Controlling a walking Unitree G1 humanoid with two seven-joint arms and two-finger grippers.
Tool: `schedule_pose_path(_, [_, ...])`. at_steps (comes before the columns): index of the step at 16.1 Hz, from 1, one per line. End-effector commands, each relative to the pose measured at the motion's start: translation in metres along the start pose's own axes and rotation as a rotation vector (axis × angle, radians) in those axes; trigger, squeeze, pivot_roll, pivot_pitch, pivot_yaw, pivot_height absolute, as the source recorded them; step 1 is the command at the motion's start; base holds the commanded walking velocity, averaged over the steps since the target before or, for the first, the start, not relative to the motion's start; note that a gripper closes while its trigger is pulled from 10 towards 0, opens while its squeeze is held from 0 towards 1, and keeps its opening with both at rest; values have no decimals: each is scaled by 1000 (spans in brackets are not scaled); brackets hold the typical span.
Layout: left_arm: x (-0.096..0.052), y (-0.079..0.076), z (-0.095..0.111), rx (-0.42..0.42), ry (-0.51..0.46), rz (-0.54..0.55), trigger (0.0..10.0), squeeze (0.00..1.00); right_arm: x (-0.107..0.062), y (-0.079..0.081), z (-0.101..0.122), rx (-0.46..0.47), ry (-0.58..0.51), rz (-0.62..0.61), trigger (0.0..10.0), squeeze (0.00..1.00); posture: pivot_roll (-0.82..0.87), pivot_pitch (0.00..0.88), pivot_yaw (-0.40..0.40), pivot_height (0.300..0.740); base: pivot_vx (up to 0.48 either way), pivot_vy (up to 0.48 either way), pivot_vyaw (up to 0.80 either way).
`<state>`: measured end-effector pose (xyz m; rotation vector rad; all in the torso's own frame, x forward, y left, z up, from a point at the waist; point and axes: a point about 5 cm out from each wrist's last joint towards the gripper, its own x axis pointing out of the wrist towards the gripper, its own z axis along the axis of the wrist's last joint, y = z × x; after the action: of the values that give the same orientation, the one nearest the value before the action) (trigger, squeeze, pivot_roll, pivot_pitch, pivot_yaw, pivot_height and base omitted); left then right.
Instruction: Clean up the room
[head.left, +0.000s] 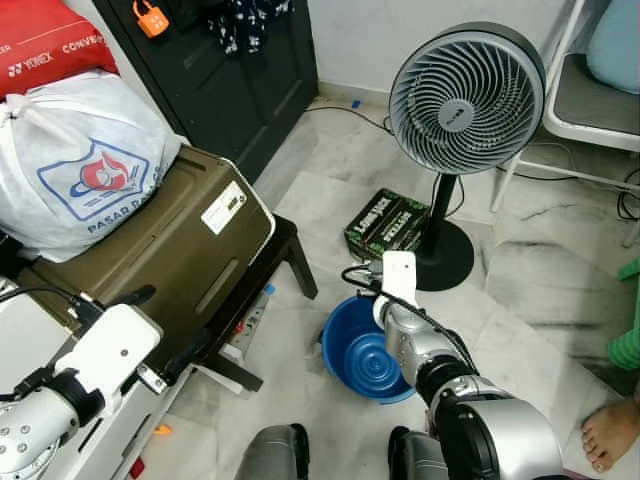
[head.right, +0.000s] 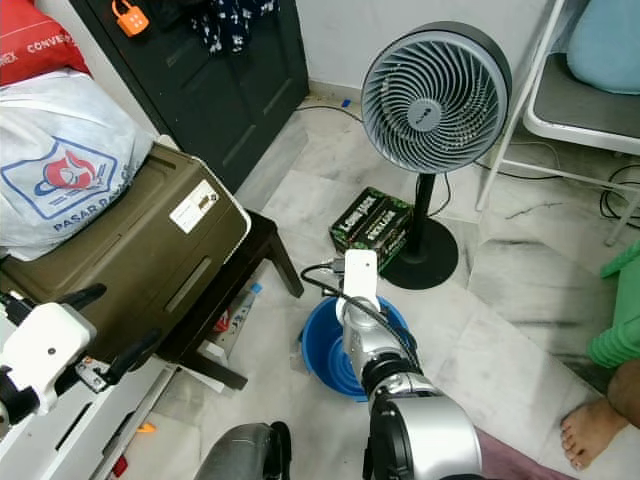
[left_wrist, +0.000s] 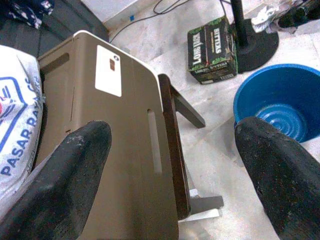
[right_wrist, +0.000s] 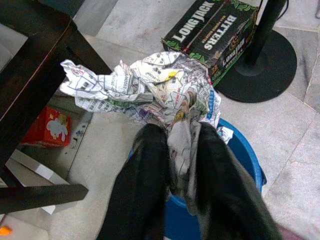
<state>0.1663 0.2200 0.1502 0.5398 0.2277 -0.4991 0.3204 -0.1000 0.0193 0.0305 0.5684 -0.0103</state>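
Crumpled newspaper (right_wrist: 165, 87) pinched in right gripper (right_wrist: 181, 165) above blue basin (right_wrist: 245, 150).

The right hand (right_wrist: 175, 165) is covering part of the crumpled paper (right_wrist: 150, 90); the picture edge is cutting off a person's foot (head.left: 610, 435).

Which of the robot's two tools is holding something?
The right tool, above the blue basin, pinches crumpled newspaper between its fingers. The left tool is spread wide open, holding nothing, over the brown suitcase.
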Motion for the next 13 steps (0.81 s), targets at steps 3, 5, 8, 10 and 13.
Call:
schedule_pose_path(3, [0,-1,0,4,6,-7,10000,0,-1,8,-1,8,9,20,10000,1000,330,168,168,740,0,0,0])
schedule_pose_path(5, [2,-1,1,2,2,-4,10000,0,-1,9,-1,6,10,21,10000,1000,328,165,167,740,0,0,0])
schedule_pose_path(8, [5,-5,2,-1,-9,-8,10000,0,-1,10,-2,13,13,29,10000,1000,329,159,158,740,0,0,0])
schedule_pose_path(10, [8,-4,1,-6,-15,5,10000,0,0,14,6,18,-11,59,10000,1000,313,147,146,740,0,0,0])
schedule_pose_path(13, [21,-6,3,-21,-55,13,10000,0,-1,12,10,-9,-43,126,10000,1000,261,122,119,740,0,0,0])
